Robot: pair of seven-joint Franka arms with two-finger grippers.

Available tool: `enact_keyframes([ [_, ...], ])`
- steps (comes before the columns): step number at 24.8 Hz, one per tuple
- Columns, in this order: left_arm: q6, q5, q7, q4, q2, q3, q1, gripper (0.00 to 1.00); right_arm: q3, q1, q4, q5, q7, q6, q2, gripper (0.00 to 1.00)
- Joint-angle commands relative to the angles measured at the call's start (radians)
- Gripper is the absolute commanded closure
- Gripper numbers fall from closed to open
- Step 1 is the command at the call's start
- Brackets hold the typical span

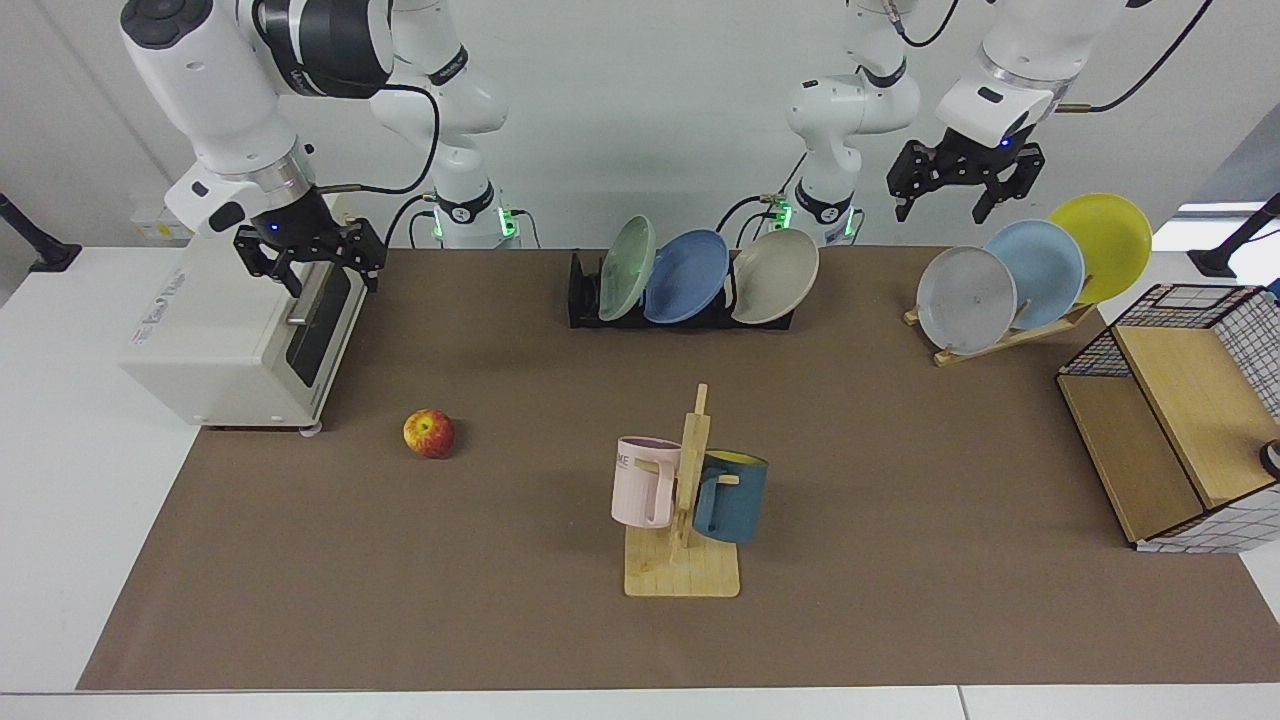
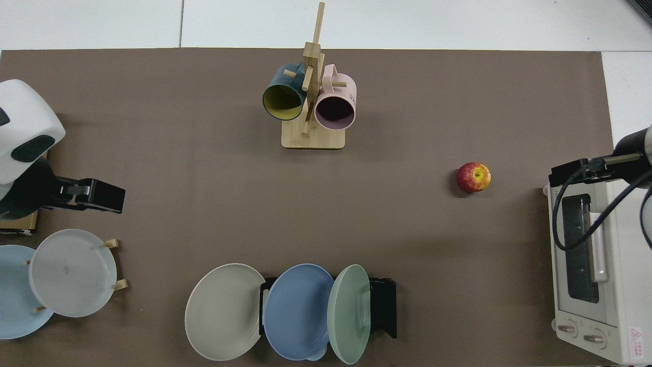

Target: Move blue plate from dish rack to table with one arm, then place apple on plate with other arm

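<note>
Blue plate [image 1: 686, 276] stands mid-rack, nearer the left gripper [image 1: 965, 186], jaws open; right gripper [image 1: 312, 257], open too, hovers nearer the apple [image 1: 429, 433].

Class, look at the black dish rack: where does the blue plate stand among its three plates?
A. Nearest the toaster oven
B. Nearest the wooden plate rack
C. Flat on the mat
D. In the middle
D: the blue plate leans in the dish rack between the grey-green plate and the beige plate.

Table [image 1: 60, 420] w/ mat [image 1: 500, 600], apple [image 1: 429, 433]
</note>
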Motion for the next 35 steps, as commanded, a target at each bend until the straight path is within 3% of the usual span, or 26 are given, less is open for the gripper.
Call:
enact_keyframes([
  [1, 0.035, -0.023, 0.01, -0.04, -0.025, 0.003, 0.011, 0.0, 0.0, -0.003, -0.016, 0.004, -0.027, -0.001, -0.016, 0.0],
  [26, 0.03, -0.011, -0.005, -0.077, -0.051, -0.011, 0.009, 0.0, 0.0, -0.003, -0.016, 0.004, -0.027, -0.001, -0.016, 0.0],
  [31, 0.048, -0.06, 0.004, -0.156, -0.101, -0.011, 0.009, 0.0, 0.0, -0.003, -0.016, 0.004, -0.027, 0.001, -0.016, 0.0],
  [35, 0.116, -0.101, 0.018, -0.291, -0.169, -0.015, 0.005, 0.0, 0.0, -0.003, -0.016, 0.004, -0.027, 0.001, -0.016, 0.0],
])
